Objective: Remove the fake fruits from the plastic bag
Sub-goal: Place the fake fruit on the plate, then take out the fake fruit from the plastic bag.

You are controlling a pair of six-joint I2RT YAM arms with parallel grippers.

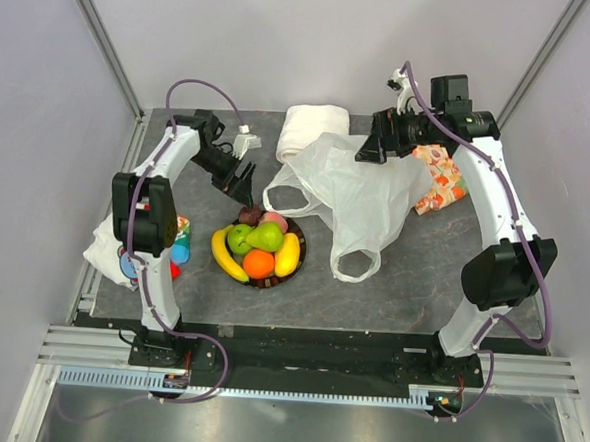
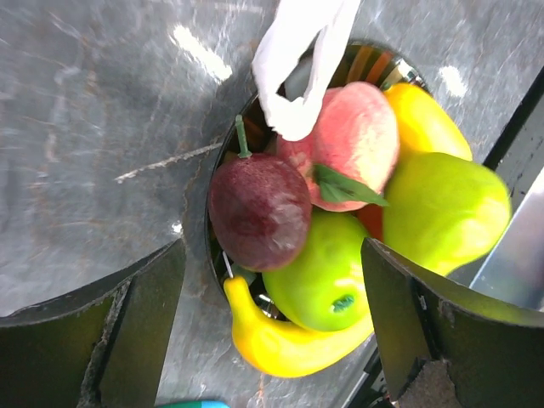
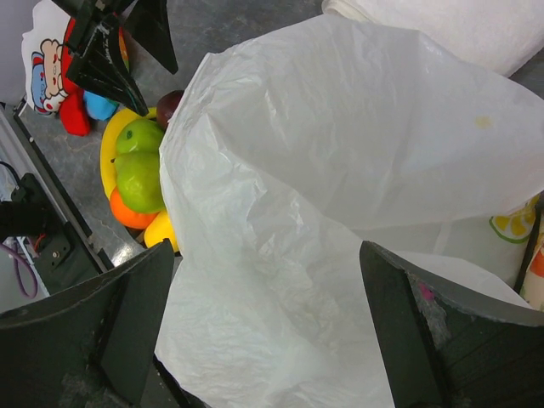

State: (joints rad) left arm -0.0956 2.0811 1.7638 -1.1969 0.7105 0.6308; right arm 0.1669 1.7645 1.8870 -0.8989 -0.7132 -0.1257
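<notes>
Found, closest in, the left gripper [image 2: 274,246] with fingers [image 2: 127,340] spread wide and nothing pinched, hung just above the plate [image 1: 268,284]. Counted the fruits [image 1: 261,247] piled on that plate, all outside the bag [image 1: 367,190]: dark red one [image 2: 259,212] touching a pink one [image 2: 357,136], green apple [image 2: 327,272] beside them, pear [image 2: 442,208], orange [image 1: 258,265], and a banana [image 1: 227,257] curving along the left side, a yellow mango-like fruit on the right.

Saw the bag lying flat and crumpled on the table [image 1: 391,297], just right of the plate, one handle [image 2: 293,76] draped over the rim against the pink fruit, the other loop [image 1: 357,265] stretched toward the near edge.

Found the right gripper [image 1: 375,146] above the bag's far part, likewise spread wide, gripping nothing. Saw mostly white plastic below it in its wrist view.

Noted a white cloth roll [image 1: 314,127] just beside the bag's far edge, a fruit-patterned fabric [image 1: 440,180] touching its right side, and bright toys [image 1: 178,246] at the table's left, beside the left arm.
</notes>
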